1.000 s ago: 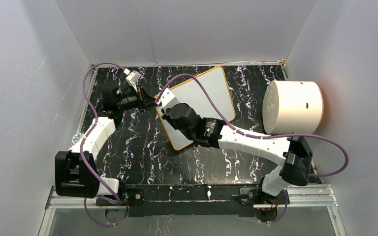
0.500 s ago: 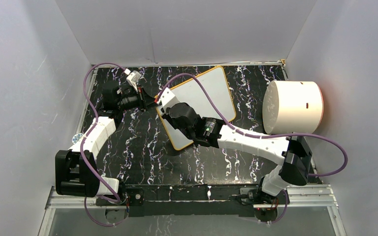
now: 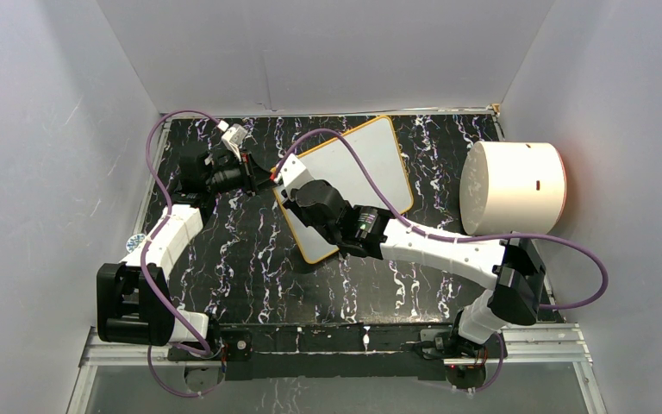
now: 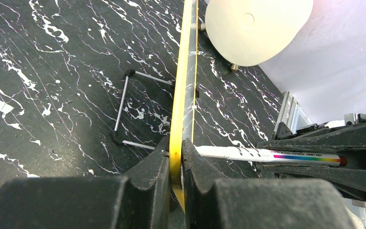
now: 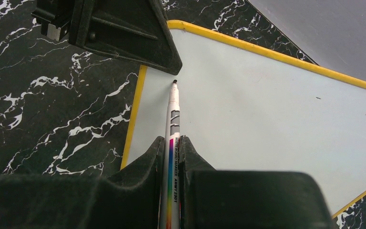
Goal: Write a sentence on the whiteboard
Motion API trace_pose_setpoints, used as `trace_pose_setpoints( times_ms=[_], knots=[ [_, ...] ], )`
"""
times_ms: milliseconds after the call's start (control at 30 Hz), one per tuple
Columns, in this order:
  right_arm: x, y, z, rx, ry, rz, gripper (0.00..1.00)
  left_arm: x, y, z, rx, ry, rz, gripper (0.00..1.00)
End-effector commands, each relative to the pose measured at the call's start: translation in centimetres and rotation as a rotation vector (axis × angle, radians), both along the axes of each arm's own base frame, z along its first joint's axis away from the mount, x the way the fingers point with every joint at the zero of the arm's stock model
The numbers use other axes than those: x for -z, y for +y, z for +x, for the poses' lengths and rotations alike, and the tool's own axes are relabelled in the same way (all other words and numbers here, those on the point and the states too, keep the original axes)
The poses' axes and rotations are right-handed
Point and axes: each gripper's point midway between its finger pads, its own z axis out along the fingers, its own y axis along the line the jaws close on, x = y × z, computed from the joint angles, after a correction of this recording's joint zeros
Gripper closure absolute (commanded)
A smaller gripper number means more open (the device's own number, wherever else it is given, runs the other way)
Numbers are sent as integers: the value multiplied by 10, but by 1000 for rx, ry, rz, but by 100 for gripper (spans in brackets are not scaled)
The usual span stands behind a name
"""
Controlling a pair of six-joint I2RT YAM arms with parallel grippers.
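Over the last second the right gripper [image 5: 171,143], jaws pinching a whiteboard marker [image 5: 172,112], has stayed still near the left gripper [image 4: 176,150], whose jaws clamp the rim of the whiteboard [image 3: 371,159] propped on the counter [image 3: 250,259], so the sentence looks barely begun.
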Motion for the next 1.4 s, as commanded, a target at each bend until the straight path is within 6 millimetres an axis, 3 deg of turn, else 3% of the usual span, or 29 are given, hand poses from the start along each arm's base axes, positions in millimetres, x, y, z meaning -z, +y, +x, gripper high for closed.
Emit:
trace_pose_setpoints(
  times_ms=[0,900,1367],
  knots=[
    [-20,4,5,17,-9,54,100,16,-1,-1,3,24,45,100],
    [8,-11,-14,5,117,-4,100,19,-1,0,0,32,49,100],
    [-10,-17,-12,20,79,47,100,20,0,1,-2,35,52,100]
  ],
)
